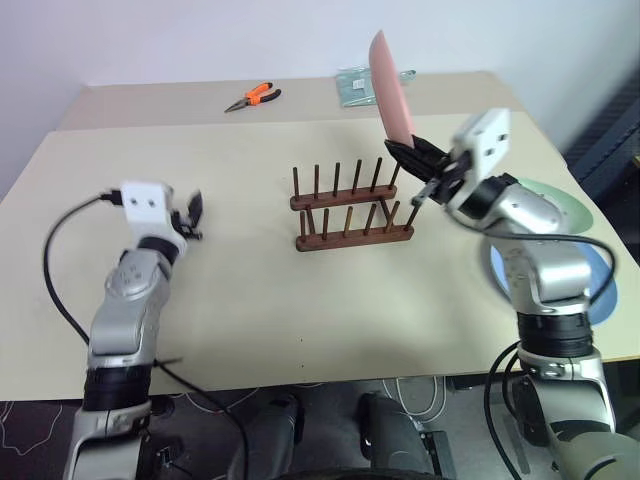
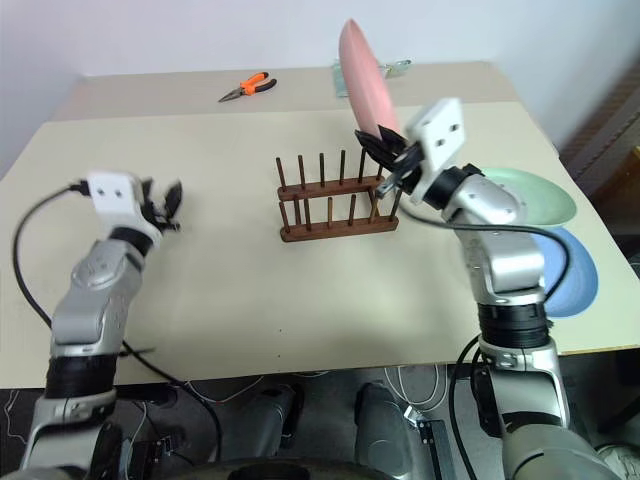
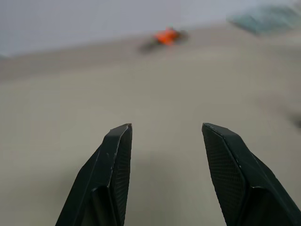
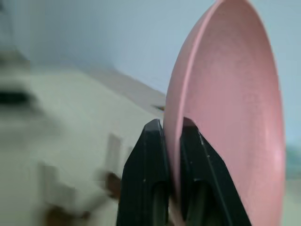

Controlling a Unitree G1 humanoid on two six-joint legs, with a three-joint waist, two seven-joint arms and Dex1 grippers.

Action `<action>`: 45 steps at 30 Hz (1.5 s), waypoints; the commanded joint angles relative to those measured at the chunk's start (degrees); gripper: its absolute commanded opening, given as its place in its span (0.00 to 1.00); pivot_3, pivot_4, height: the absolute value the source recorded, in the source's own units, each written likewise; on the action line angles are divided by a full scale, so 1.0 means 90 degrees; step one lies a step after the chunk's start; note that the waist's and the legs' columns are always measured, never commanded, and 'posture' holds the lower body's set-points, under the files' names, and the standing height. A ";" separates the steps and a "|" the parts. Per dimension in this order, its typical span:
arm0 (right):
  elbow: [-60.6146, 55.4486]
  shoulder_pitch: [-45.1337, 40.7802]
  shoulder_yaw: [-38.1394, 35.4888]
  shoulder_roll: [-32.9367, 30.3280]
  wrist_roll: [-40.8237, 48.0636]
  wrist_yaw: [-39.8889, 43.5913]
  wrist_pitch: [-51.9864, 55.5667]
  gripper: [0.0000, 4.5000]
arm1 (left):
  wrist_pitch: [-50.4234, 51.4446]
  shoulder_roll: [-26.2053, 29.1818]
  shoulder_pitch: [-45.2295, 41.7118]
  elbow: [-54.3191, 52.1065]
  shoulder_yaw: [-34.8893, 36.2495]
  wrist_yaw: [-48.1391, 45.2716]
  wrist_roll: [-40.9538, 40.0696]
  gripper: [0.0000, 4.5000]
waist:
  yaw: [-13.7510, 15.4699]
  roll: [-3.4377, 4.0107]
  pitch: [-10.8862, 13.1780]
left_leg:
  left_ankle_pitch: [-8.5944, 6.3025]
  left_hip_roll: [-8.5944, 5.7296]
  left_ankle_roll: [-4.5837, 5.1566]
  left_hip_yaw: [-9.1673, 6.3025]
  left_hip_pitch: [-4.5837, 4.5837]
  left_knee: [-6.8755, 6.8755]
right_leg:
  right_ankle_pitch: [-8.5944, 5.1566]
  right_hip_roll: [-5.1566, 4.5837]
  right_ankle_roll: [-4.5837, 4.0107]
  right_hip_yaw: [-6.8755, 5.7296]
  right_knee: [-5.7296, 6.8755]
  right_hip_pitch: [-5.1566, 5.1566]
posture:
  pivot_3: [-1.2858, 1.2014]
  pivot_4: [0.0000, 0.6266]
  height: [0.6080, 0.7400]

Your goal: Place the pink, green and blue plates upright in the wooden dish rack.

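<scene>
My right gripper [image 1: 408, 147] is shut on the rim of the pink plate [image 1: 390, 85], which stands on edge in the air above the right end of the wooden dish rack [image 1: 351, 210]. The wrist view shows the plate's rim [image 4: 176, 136] pinched between the two fingers. The rack holds no plates. The green plate [image 1: 562, 207] lies flat on the table at the right, partly behind my right arm, and the blue plate [image 1: 600, 272] lies flat just in front of it. My left gripper [image 1: 188, 215] hovers low over the table at the left, open and holding nothing.
Orange-handled pliers [image 1: 252, 97] lie at the back of the table, and a clear plastic bag [image 1: 358, 86] sits behind the pink plate. A black cable [image 1: 55, 270] loops from my left wrist. The tabletop [image 1: 250, 290] between rack and front edge is bare.
</scene>
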 commanded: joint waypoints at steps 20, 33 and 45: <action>0.0046 0.0171 -0.1188 0.0188 0.2401 -0.0929 0.1914 0.00 | 0.0168 0.0051 0.1127 -0.1163 -0.0997 -0.2298 -0.0299 0.53 | -0.0014 0.0007 0.0002 | 0.0000 0.0041 0.0000 0.0067 -0.0003 -0.0005 | 0.0013 0.0017 -0.0015 0.0028 0.0007 -0.0035 | 0.52 0.24 0.99; -0.0099 0.0535 -0.0740 -0.0339 0.1120 -0.0705 0.1037 0.69 | 0.0223 -0.0052 0.1068 -0.1188 -0.1348 -0.2419 -0.0167 0.54 | -0.0013 0.0009 0.0003 | 0.0000 0.0046 0.0001 0.0080 -0.0002 -0.0005 | 0.0015 0.0025 -0.0018 0.0040 0.0006 -0.0038 | 0.52 0.24 0.99; 0.2081 0.1588 0.0704 -0.3248 -0.3545 -0.0719 -0.2036 0.69 | 0.0152 -0.0174 0.0854 -0.0947 -0.1583 -0.2612 -0.0010 0.54 | -0.0053 0.0017 0.0002 | -0.0008 0.0065 0.0012 0.0140 0.0005 0.0011 | 0.0009 0.0025 -0.0021 0.0051 -0.0002 -0.0035 | 0.52 0.24 0.99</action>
